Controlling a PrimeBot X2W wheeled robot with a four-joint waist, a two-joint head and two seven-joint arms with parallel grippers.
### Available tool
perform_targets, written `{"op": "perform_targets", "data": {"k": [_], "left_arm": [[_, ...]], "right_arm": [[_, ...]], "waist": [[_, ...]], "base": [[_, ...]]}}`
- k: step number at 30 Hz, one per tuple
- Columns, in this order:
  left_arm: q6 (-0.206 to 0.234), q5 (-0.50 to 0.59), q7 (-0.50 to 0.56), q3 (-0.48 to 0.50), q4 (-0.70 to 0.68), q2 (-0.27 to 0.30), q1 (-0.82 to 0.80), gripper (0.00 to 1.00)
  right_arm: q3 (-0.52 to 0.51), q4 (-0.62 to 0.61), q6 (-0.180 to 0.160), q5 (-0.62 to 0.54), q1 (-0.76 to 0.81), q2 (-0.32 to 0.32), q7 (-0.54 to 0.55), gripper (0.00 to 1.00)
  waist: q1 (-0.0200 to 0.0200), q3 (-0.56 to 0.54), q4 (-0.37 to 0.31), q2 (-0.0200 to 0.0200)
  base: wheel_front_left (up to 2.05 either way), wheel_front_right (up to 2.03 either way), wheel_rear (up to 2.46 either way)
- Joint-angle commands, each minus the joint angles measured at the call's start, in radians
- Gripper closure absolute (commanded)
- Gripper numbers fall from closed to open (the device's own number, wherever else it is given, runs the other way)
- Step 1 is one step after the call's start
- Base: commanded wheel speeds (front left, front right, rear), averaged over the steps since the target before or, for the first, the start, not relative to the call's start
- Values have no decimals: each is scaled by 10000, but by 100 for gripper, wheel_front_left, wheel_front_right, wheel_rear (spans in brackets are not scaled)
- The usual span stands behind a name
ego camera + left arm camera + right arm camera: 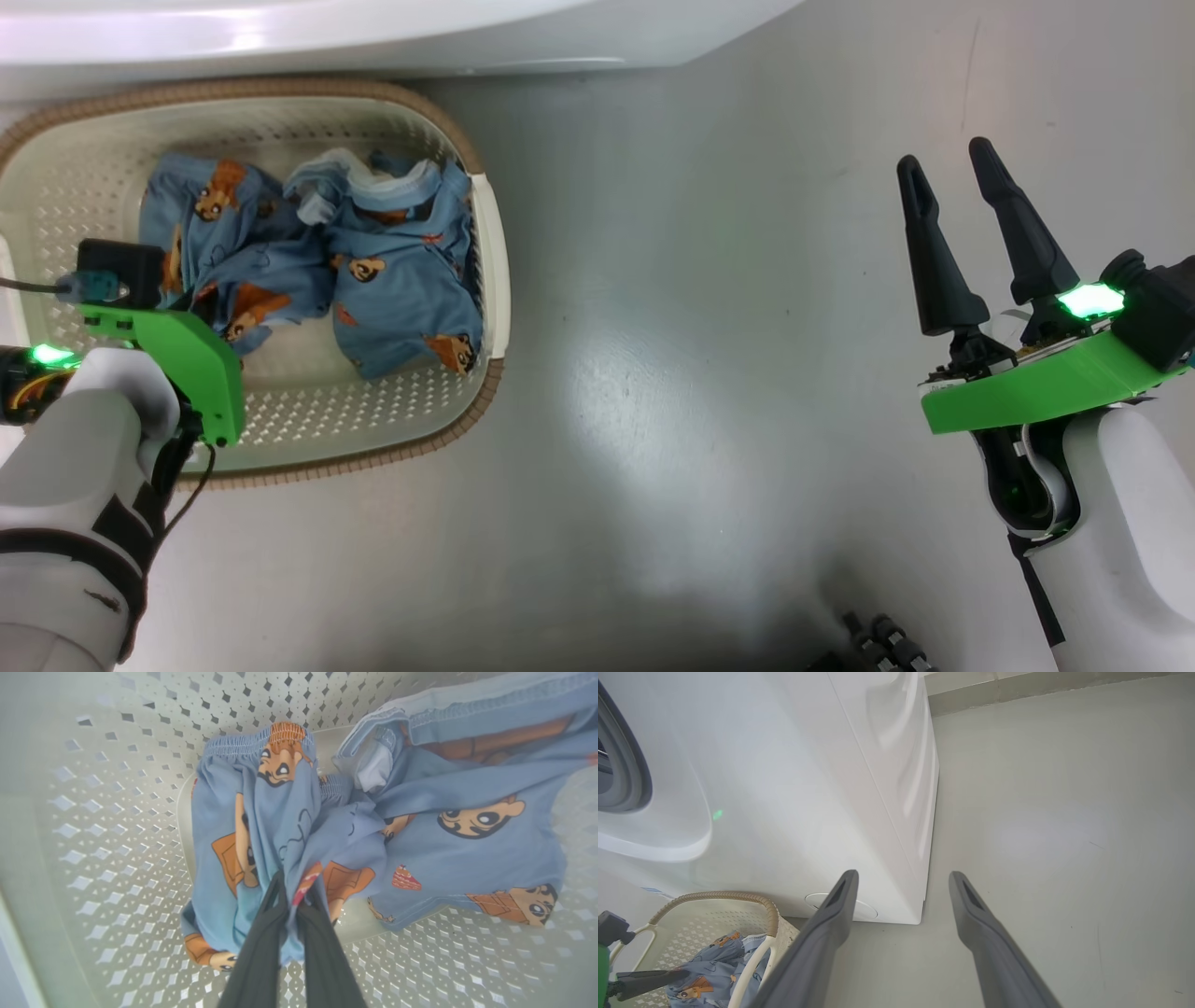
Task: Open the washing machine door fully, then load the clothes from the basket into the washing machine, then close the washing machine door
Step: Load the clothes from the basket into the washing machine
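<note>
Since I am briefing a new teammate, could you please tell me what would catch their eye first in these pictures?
The blue bear-print clothes stand out first, bunched in the cream basket at the head view's upper left. Next, the left gripper is shut on a fold of that fabric, while the right gripper hangs open over the grey floor on the right.

a laundry corner, home or test room i cannot tell: a white front-loading washing machine (784,788) stands on a bare, glossy grey floor (700,373), with a perforated basket (280,93) of printed clothes (401,280) at its foot and a plain wall base (1017,690) behind.
</note>
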Motion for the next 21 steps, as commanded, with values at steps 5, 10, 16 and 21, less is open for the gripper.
{"op": "perform_targets", "data": {"k": [5, 10, 16, 21], "left_arm": [[-13, -352, -318, 43, -2, 360, 261, 100], [-13, -908, -790, 265, -30, 224, 562, 100], [-13, -1489, -1162, 550, -462, 142, 1200, 100], [-13, -1524, -1200, 1097, -1444, 343, 1760, 100]], "right_arm": [[178, -109, 16, -42, 311, -27, -48, 0], [159, 14, 16, -22, 465, -34, -48, 0], [175, 196, 16, 32, 773, -28, -48, 0], [156, 341, 16, 68, 1165, -66, -48, 0]], "waist": [[-1, -382, 126, 0], [-1, -955, 321, 0], [-1, -1956, 472, 0], [-1, -2844, 598, 0]], "base": [[0, 0, 0], [0, 0, 0], [0, 0, 0], [0, 0, 0]]}}
